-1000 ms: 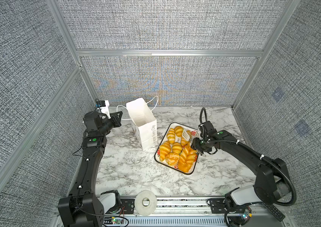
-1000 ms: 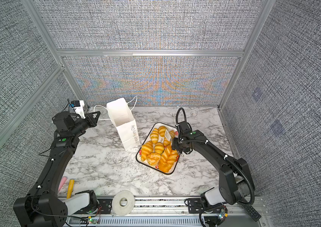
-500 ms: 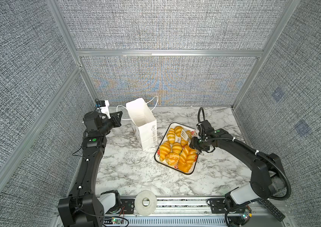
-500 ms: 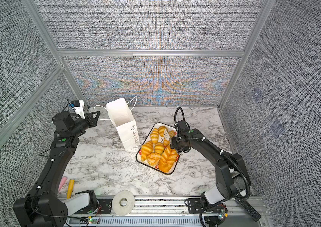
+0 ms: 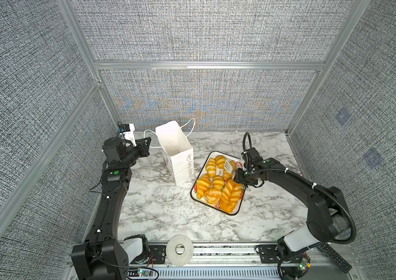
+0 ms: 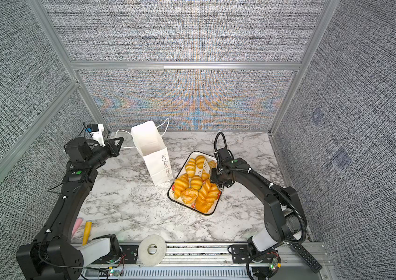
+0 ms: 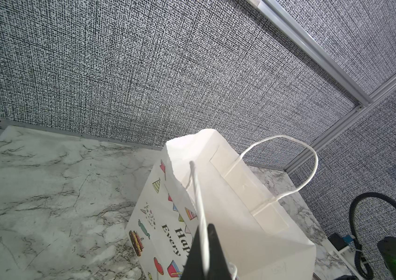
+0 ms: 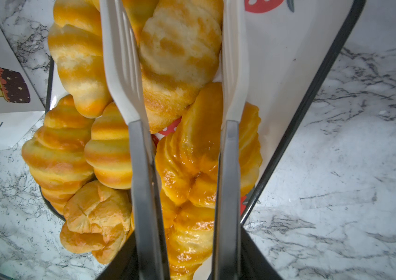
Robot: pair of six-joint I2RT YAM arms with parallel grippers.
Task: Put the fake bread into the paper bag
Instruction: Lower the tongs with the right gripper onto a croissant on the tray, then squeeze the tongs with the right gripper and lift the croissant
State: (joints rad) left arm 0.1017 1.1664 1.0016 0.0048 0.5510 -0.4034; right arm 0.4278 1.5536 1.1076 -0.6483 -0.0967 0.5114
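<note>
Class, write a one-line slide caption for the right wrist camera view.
White-tipped tongs straddle a pale roll among the glossy fake bread on the strawberry-print tray.

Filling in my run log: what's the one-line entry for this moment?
left gripper: shut on cord handle | right gripper: holding tongs | tongs: straddling pale croissant on tray | paper bag: upright, open

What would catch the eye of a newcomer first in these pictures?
The heap of glossy golden fake bread on the black-rimmed tray, right of the middle of the table, stands out first. Next comes the upright white paper bag just left of it, whose cord handle the left gripper pinches. The right gripper holds white-tipped tongs astride one pale croissant.
</note>
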